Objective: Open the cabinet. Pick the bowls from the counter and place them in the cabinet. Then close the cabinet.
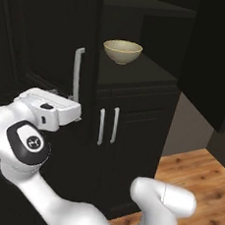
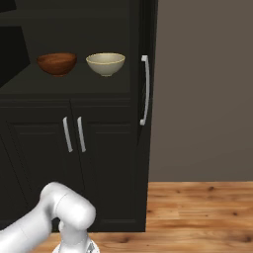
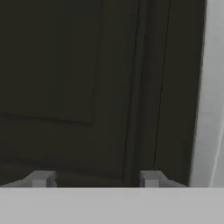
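Black panelled cabinet (image 1: 44,37) in the left base view, right door (image 1: 214,57) swung wide. Cream bowl (image 1: 122,52) upright on the dark inner shelf (image 1: 144,71), set back from its front edge. White arm (image 1: 45,112) reaching in just beside the lower end of the left door's long white handle (image 1: 77,76).

From the right base view, reddish-brown bowl (image 2: 57,63) and cream bowl side by side on that shelf, close but apart; both stowed, so closing looks like the step in hand.

In the hand view, tool (image 3: 96,179) right up against the dark door panel, fingertips (image 3: 41,178) apart with nothing between them, holding nothing. Handle off to the right, outside the gap.

Risk: pinching from here likely catches only air, since the bar sits beside the right tip, not between. Shoving the panel instead could skid off, or slam the door and jolt the bowls.
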